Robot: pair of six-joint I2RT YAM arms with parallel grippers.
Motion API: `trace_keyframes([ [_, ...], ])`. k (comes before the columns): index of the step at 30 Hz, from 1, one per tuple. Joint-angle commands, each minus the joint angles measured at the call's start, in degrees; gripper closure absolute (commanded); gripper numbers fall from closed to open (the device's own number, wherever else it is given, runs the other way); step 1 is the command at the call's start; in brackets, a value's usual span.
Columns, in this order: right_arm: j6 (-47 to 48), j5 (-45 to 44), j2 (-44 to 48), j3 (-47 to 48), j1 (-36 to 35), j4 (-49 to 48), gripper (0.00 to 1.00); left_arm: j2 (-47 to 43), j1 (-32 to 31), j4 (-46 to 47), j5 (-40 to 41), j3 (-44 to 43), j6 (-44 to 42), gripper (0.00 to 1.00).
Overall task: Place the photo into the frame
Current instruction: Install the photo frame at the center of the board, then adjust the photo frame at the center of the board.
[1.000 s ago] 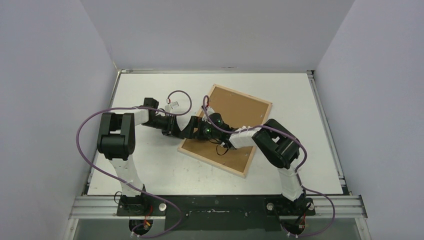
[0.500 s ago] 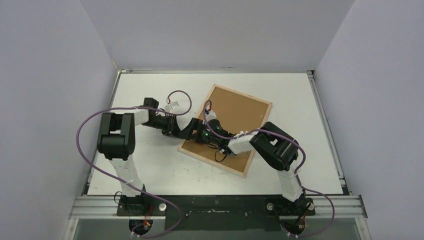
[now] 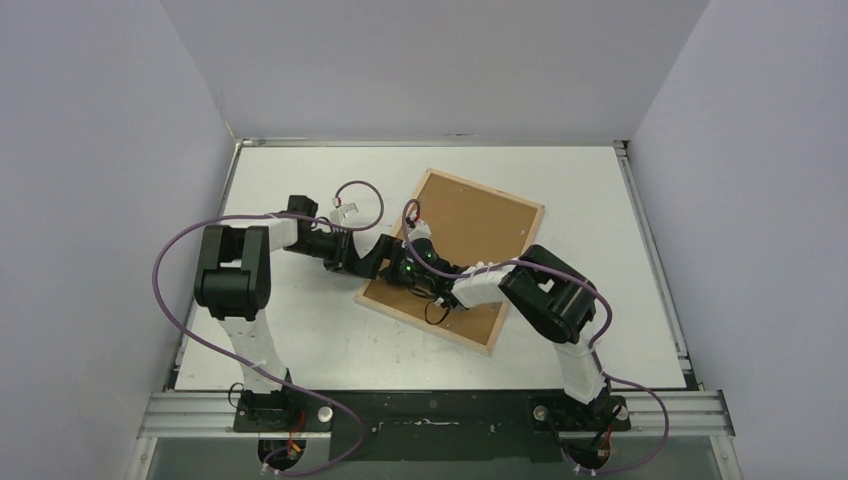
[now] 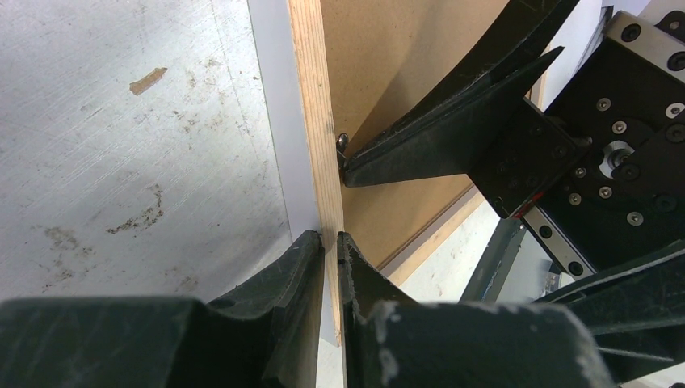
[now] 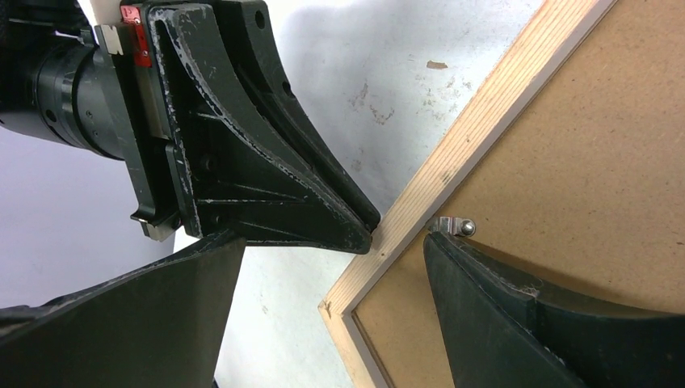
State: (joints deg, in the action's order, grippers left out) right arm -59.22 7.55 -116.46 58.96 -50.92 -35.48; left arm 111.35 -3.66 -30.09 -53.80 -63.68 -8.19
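Note:
The frame [image 3: 425,322], pale wood, lies back-up and skewed on the table, with a brown backing panel [image 3: 475,220] filling it. The photo is hidden. My left gripper [image 4: 331,238] is shut on the frame's left bar [image 4: 311,97], one finger on each side of the wood. My right gripper [image 5: 335,242] stands open astride the same bar [image 5: 485,105], close to the left gripper's fingers [image 5: 283,186]. One right finger rests on the backing panel [image 5: 598,162] at a small metal tab [image 5: 452,226], the other over the table outside the frame.
White table [image 3: 300,330] with scuffs, walled on three sides. Both arms meet at the frame's left edge, and purple cables [image 3: 175,260] loop over the left arm. The frame's near-left corner [image 5: 327,309] lies just below the right gripper.
The right arm has turned slightly, its gripper still astride the frame's left bar. The left arm and the frame have stayed put.

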Motion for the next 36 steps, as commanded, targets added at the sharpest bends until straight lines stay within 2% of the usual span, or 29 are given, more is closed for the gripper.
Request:
trace_keyframes([
  [1, 0.9, -2.3, 0.5, 1.4, -0.5, 6.7, 0.15, -1.0, -1.3, -0.1, -2.9, -1.3, 0.1, 0.89],
  [6, 1.7, -3.3, 5.8, -1.8, -0.5, 7.9, 0.15, -1.4, -1.0, -0.2, -3.1, -1.3, 0.7, 0.89],
  [11, 1.7, -10.6, 11.3, -2.4, -1.8, 14.2, 0.15, -2.2, -1.3, 1.5, -4.2, 0.1, 3.2, 0.89],
  [16, -2.5, -14.6, 14.8, -3.5, -2.0, 18.4, 0.15, -3.5, -2.2, 4.7, -5.3, 2.8, 5.8, 0.89],
  [22, -5.2, -15.5, 18.2, -5.5, -1.2, 19.9, 0.16, -2.5, -4.8, 7.1, -5.5, 4.2, 7.6, 0.89],
  [25, -6.2, -15.5, 18.4, -6.5, 0.2, 20.4, 0.16, -2.5, -6.3, 9.6, -5.7, 5.3, 9.5, 0.89],
  [28, -5.5, -15.5, 19.0, -7.4, 4.5, 18.4, 0.15, -3.1, -6.6, 13.4, -6.8, 7.1, 12.5, 0.89],
  [32, 0.6, -16.8, 15.0, 1.0, 7.6, 23.8, 0.16, -4.7, -3.3, 23.4, -10.3, 10.0, 22.8, 0.89],
  [36, 7.0, -19.2, 9.0, 11.4, 7.5, 30.2, 0.19, -8.9, 4.7, 36.0, -10.1, 13.2, 31.0, 0.89],
])
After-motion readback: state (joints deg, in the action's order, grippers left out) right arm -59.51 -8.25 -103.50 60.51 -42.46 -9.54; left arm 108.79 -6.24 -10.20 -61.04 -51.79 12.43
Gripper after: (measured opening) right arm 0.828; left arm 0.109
